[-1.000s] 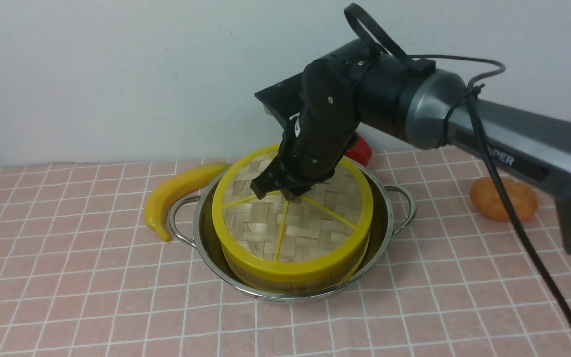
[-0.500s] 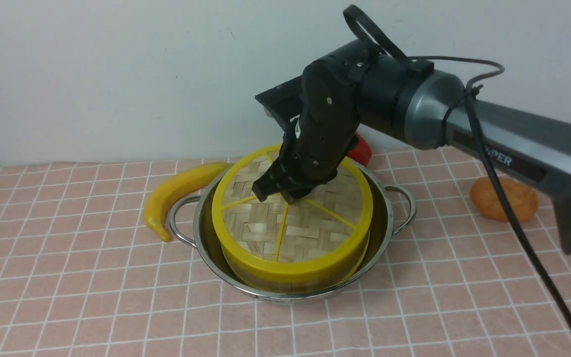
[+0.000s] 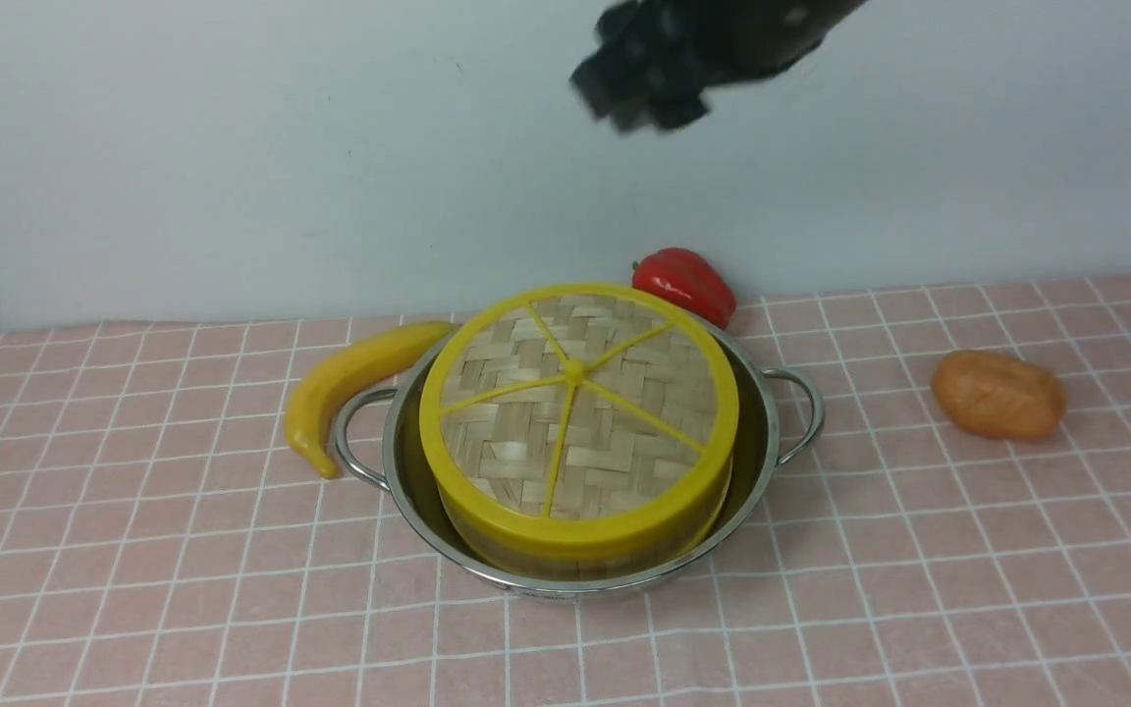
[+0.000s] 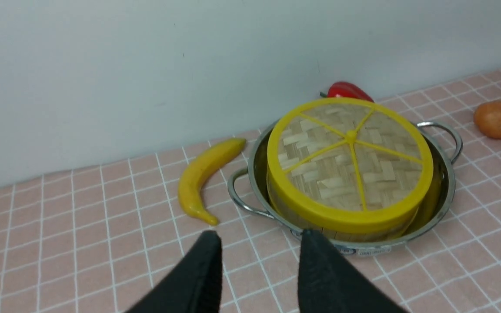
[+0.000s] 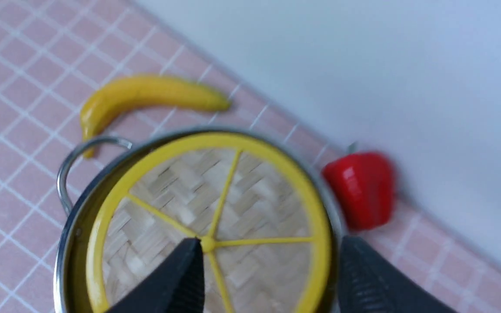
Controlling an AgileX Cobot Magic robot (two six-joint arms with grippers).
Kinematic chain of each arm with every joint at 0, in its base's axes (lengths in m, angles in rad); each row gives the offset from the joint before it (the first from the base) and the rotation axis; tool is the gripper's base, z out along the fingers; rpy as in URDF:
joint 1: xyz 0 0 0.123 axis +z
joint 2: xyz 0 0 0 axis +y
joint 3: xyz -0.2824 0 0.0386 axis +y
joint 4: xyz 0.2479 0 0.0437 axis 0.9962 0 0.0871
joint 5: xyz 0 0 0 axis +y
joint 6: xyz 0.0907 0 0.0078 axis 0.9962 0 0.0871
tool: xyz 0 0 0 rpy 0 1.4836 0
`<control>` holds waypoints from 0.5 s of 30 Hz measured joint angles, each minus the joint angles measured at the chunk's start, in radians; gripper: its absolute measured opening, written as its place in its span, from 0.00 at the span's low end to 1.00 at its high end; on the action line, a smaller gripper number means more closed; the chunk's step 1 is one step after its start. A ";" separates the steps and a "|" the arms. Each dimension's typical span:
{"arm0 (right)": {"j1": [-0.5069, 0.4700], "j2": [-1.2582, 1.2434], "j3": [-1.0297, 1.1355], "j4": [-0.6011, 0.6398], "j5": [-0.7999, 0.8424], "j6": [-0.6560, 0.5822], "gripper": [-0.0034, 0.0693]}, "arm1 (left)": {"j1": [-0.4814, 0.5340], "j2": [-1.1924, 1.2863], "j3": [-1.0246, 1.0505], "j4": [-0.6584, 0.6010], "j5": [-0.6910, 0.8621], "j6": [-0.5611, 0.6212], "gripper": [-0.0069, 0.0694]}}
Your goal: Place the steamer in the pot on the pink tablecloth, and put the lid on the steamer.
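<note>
The lid is a flat woven-bamboo disc with a yellow rim, five yellow spokes and a small centre knob. It sits level on the steamer, whose bamboo wall shows just below the rim. The steamer stands inside the shiny pot with two wire loop handles, on the pink tablecloth covering the worktop.

A yellow banana lies just beside the pot's left handle, a red pepper behind the pot by the wall, and an orange lump well to the right.

The right gripper hangs blurred high above the lid, jaws spread and empty. The left gripper hovers high up, well away from the pot, jaws apart, holding nothing.
</note>
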State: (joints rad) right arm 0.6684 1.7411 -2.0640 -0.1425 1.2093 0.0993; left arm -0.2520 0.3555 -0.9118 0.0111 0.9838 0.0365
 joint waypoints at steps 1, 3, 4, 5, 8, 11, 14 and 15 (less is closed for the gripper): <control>0.000 -0.062 0.004 -0.018 0.003 -0.008 0.60 | 0.000 0.000 0.000 0.002 -0.016 0.000 0.41; 0.000 -0.198 0.037 -0.028 0.004 -0.015 0.57 | 0.000 0.000 0.000 0.011 -0.036 0.000 0.41; 0.000 -0.255 0.050 -0.023 0.004 -0.015 0.55 | 0.000 0.000 0.000 0.014 -0.039 0.000 0.41; 0.000 -0.301 0.065 -0.017 0.004 -0.016 0.54 | 0.000 0.000 0.000 0.015 -0.039 0.000 0.41; 0.000 -0.453 0.144 -0.003 0.004 -0.018 0.47 | 0.000 0.000 0.000 0.015 -0.039 0.000 0.41; 0.000 -0.557 0.230 0.008 0.004 -0.019 0.41 | 0.000 0.000 0.000 0.015 -0.039 0.000 0.41; 0.000 -0.720 0.436 0.010 -0.058 -0.019 0.33 | 0.000 0.000 0.000 0.016 -0.039 0.000 0.41; 0.000 -0.757 0.493 0.010 -0.090 -0.019 0.31 | 0.000 0.000 0.000 0.018 -0.039 0.000 0.41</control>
State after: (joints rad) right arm 0.6684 0.9843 -1.5706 -0.1327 1.1192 0.0799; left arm -0.2520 0.3555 -0.9118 0.0289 0.9450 0.0369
